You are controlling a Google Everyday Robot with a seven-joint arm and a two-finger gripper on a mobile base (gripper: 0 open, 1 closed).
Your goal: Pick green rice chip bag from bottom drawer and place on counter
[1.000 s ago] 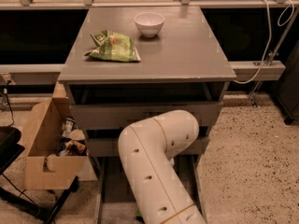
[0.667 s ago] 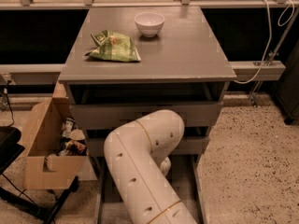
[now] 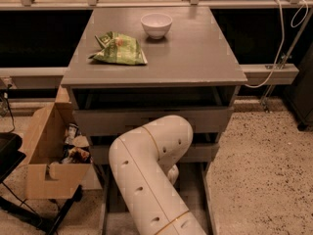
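No words, brands or numbers can be read. The green bag (image 3: 119, 49) on the counter (image 3: 195, 53) carries print too small to make out, as do the packets in the cardboard box (image 3: 46, 180) left of the counter. The gripper is hidden behind the white arm (image 3: 146, 175) below the counter.

On the worktop (image 3: 195, 53), one white bowl (image 3: 156, 24) near the back edge and one pale green bag (image 3: 119, 49) toward the left edge are counted. Below the front edge, two drawer fronts (image 3: 151, 119) and one bottom drawer (image 3: 191, 187) are seen. One arm (image 3: 146, 175) is counted, with its single claw hidden behind it down there. One cardboard box (image 3: 41, 180) is counted.
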